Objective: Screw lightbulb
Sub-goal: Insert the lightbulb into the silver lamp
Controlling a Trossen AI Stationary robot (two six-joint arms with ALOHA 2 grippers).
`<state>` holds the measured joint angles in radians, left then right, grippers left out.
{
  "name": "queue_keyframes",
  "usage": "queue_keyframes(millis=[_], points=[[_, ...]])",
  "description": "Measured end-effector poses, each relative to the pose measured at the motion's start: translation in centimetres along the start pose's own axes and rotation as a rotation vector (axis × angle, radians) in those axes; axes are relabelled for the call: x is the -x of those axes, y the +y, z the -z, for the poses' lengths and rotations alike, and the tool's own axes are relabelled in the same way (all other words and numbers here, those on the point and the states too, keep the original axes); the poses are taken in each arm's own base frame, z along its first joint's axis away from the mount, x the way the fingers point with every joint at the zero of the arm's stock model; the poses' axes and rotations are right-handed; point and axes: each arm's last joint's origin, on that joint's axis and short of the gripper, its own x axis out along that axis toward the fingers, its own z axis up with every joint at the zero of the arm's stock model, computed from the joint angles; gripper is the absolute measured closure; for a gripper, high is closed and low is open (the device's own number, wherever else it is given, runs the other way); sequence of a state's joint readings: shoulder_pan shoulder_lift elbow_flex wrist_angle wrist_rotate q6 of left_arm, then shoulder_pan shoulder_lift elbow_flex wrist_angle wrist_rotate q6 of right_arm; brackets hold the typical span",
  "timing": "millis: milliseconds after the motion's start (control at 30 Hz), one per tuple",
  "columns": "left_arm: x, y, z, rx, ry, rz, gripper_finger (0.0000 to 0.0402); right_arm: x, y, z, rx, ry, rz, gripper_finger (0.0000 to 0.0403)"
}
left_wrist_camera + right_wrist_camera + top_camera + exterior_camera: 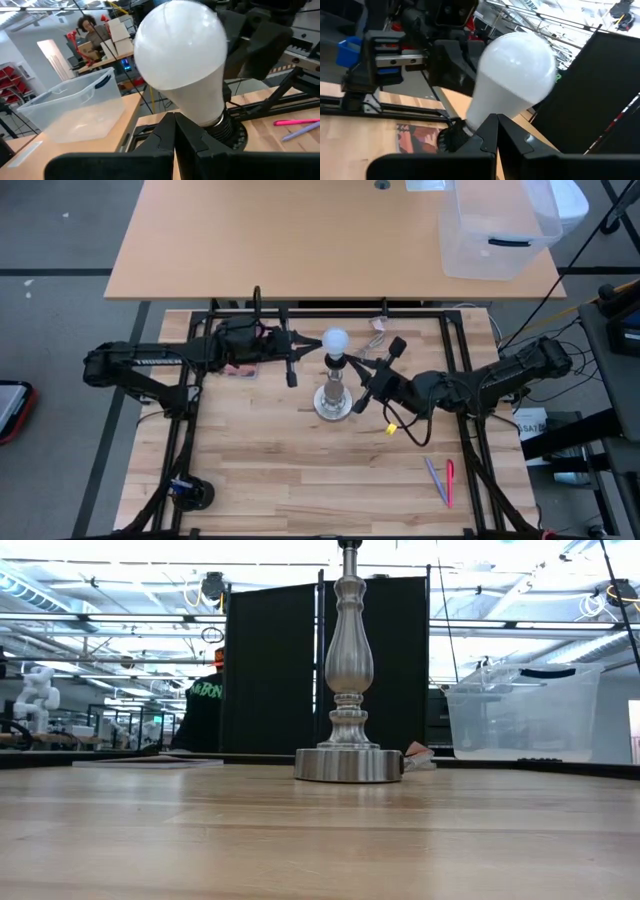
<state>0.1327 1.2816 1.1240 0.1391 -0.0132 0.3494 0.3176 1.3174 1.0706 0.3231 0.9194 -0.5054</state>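
Wooden table (300, 480) w/ a silver lamp stand (347, 690) upright at centre, the lightbulb (335, 340) seated in its black socket, prob. already threaded, though the joint is hard to see. Both arms reach in level from opposite sides: left gripper (292, 360) and right gripper (366, 388) each close beside the bulb's neck, fingers pressed together, pinching nothing.

overhead camera straight down, low camera level across table, both wrist cameras close on lightbulb (180, 65)

No readable text, label, brand or number anywhere, save a few partly readable letters on a white box or sheet on the floor at right (overhead view). Green lettering on back of person's dark shirt (204, 692) (low view, beyond table) too blurred to make out.
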Motion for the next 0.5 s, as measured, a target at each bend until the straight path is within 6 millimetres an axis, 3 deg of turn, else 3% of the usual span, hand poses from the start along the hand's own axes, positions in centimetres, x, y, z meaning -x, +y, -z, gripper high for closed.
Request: queue_keyframes(millis=[200, 500], points=[[0.2, 0.0, -0.2, 0.001, -0.014, 0.025, 0.04, 0.0, -0.1, 0.1, 0.005, 0.037, 0.066, 0.0403], [1.1, -0.6, -1.7, -0.003, -0.124, 0.097, 0.04, -1.9, -2.4, 0.2, -0.011, -0.002, 0.138, 0.0403]])
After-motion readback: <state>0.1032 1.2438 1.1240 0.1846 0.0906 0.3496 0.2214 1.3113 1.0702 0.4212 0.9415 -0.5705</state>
